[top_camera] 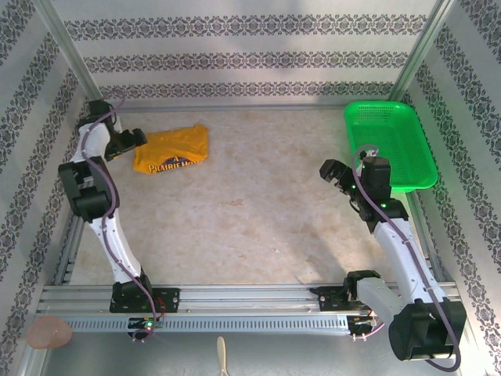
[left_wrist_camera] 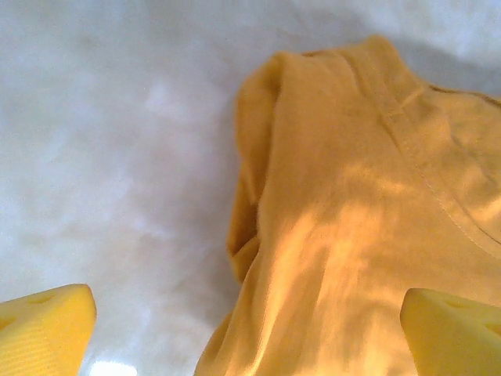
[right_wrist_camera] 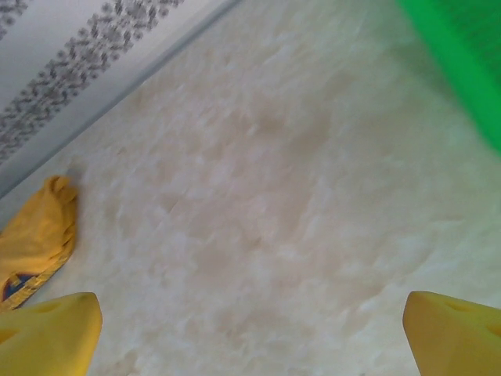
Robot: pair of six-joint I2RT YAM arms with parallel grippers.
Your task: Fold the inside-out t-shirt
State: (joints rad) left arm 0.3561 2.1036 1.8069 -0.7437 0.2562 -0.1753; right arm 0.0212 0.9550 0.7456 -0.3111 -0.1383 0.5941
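Note:
The mustard-orange t-shirt (top_camera: 172, 150) lies as a small folded bundle at the back left of the table, its dark lettered print facing up at the near edge. My left gripper (top_camera: 135, 141) hovers at the bundle's left edge. In the left wrist view its yellow fingertips (left_wrist_camera: 47, 325) stand wide apart, open, with the t-shirt (left_wrist_camera: 352, 219) cloth lying loose beneath the gripper (left_wrist_camera: 250, 337). My right gripper (top_camera: 333, 171) is at mid-right, far from the shirt. It is open (right_wrist_camera: 250, 337) over bare table, with the t-shirt (right_wrist_camera: 35, 231) off at the left edge of that view.
A green plastic basket (top_camera: 389, 145) stands at the back right, just beyond my right arm, and its rim (right_wrist_camera: 462, 55) crosses the right wrist view's top corner. Patterned walls close in the table on three sides. A metal rail (top_camera: 235, 301) runs along the near edge.

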